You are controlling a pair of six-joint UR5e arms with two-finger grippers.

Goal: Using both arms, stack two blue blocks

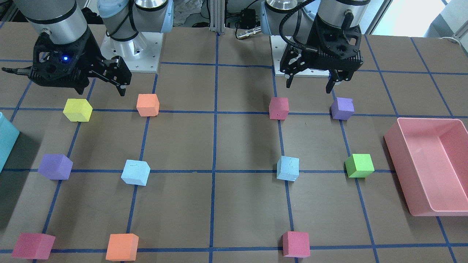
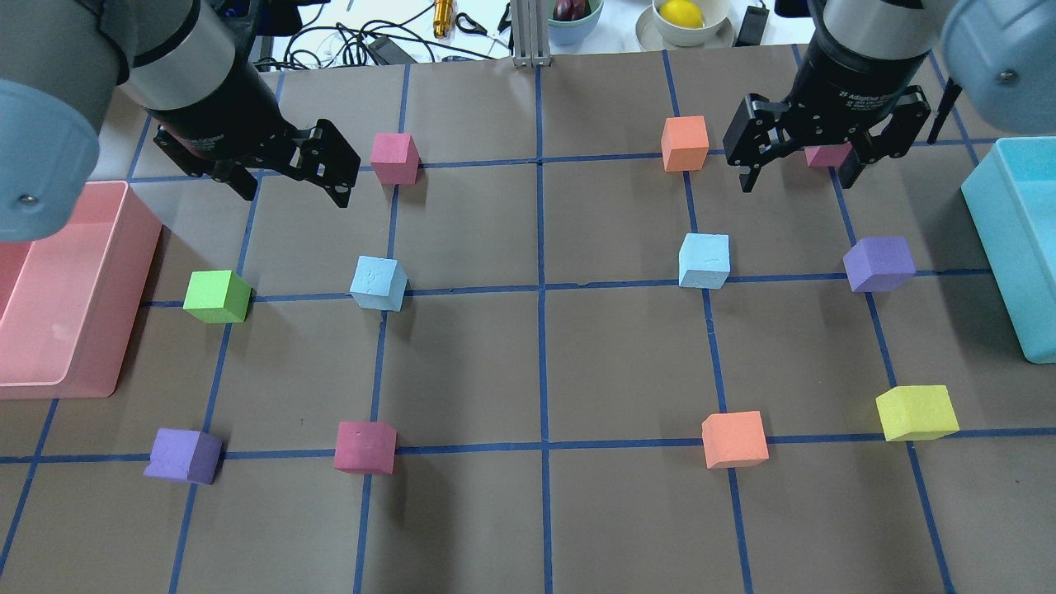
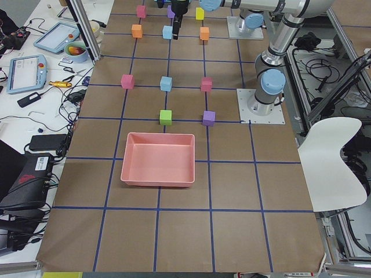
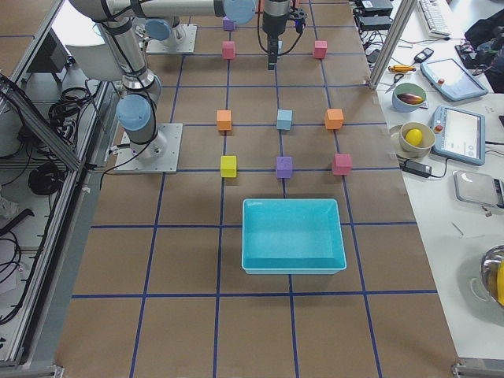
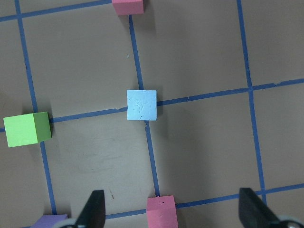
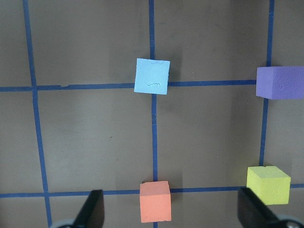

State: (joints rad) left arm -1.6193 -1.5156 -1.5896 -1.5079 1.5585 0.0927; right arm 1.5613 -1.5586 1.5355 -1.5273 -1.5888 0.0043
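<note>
Two pale blue blocks lie on the brown table, apart from each other. One is on my left side (image 2: 379,283) (image 1: 287,168) and shows in the left wrist view (image 5: 142,105). The other is on my right side (image 2: 704,260) (image 1: 135,172) and shows in the right wrist view (image 6: 152,76). My left gripper (image 2: 295,198) (image 1: 308,88) hangs open and empty high above the table, clear of its block. My right gripper (image 2: 798,186) (image 1: 104,87) is also open and empty, high above the table.
A pink bin (image 2: 74,363) stands at the left edge and a teal bin (image 2: 1015,247) at the right edge. Green (image 2: 216,296), purple (image 2: 879,264), pink (image 2: 365,447), orange (image 2: 734,439) and yellow (image 2: 916,412) cubes lie on the grid crossings around the blue blocks.
</note>
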